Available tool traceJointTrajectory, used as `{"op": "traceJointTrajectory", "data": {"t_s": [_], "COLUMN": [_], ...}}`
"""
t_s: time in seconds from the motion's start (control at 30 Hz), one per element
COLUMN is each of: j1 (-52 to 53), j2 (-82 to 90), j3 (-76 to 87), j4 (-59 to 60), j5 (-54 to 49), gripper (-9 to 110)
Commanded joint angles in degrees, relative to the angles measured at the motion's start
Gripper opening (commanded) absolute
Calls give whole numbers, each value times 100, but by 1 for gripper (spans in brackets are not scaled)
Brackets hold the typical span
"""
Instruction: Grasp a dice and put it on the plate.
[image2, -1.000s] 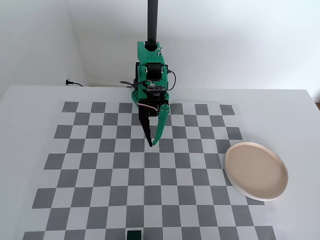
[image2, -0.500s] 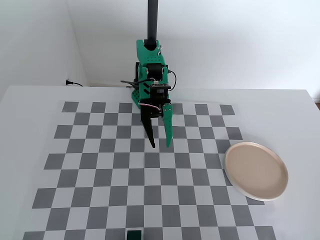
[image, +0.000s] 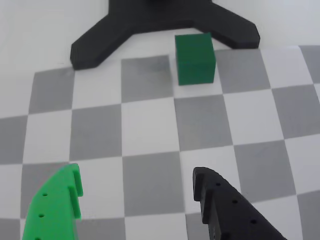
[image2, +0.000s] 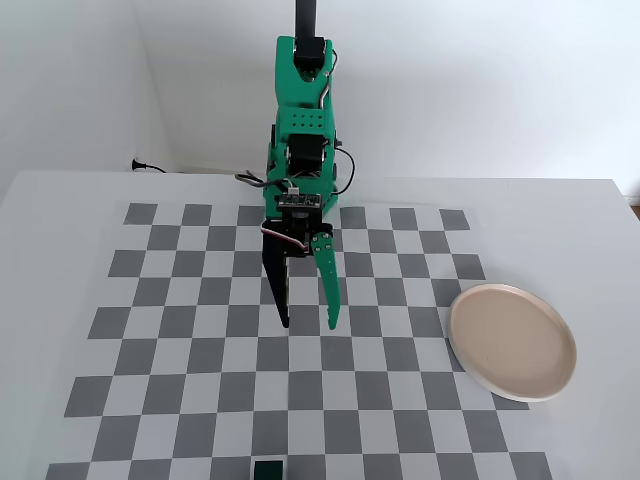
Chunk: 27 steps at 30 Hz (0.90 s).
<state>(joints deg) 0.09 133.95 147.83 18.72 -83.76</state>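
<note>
The dice (image: 195, 58) is a small dark green cube on the checkerboard near the top of the wrist view, just in front of a black stand foot. In the fixed view it (image2: 267, 470) sits at the board's near edge, well ahead of my gripper. My gripper (image: 135, 182) is open and empty, with a green finger (image: 60, 200) on the left and a black finger (image: 220, 200) on the right. In the fixed view it (image2: 307, 325) hangs over the middle of the board. The pale pinkish-beige plate (image2: 512, 341) lies at the right edge of the board.
A black stand base (image: 150, 25) spreads its feet across the top of the wrist view, behind the dice. The green arm (image2: 303, 130) rises at the far side of the white table (image2: 60, 200) in the fixed view. A cable (image2: 150, 167) lies at the back left.
</note>
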Motion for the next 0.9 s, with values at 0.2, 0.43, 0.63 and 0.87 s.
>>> {"op": "traceJointTrajectory", "data": {"t_s": [0.2, 0.43, 0.63, 0.87], "j1": [360, 527, 519, 475], "j2": [-1679, -2654, -3542, -4544], "j3": [-2048, -2848, -3850, -4834], "j4": [-281, -396, -70, 105], "j5": [-44, -167, -176, -202], "gripper": [19, 22, 24, 23]}}
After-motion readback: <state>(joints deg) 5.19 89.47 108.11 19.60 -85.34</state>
